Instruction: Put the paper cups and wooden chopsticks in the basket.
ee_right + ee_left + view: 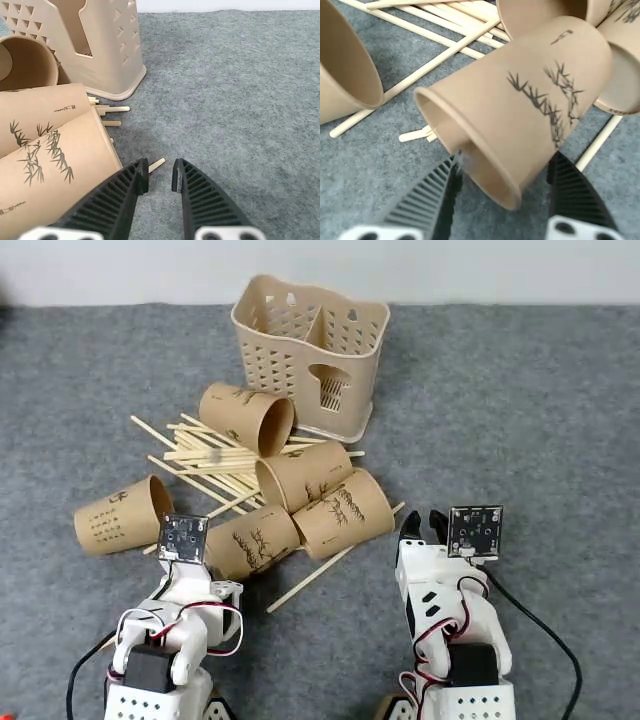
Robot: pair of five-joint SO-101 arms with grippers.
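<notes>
Your left gripper gapes wide astride a tan paper cup, bamboo-printed, lying on its side; your right gripper stands barely parted, empty.

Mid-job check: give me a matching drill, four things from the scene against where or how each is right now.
Things:
1. basket
2. left gripper
3. right gripper
4. wooden chopsticks

Place or state:
A. jaws slightly apart over bare grey mat
B. scattered flat, some under the paper cups
C. standing upright at the far side of the mat
D. jaws open on either side of a lying paper cup

Pairs: 1-C, 2-D, 3-A, 4-B.
</notes>
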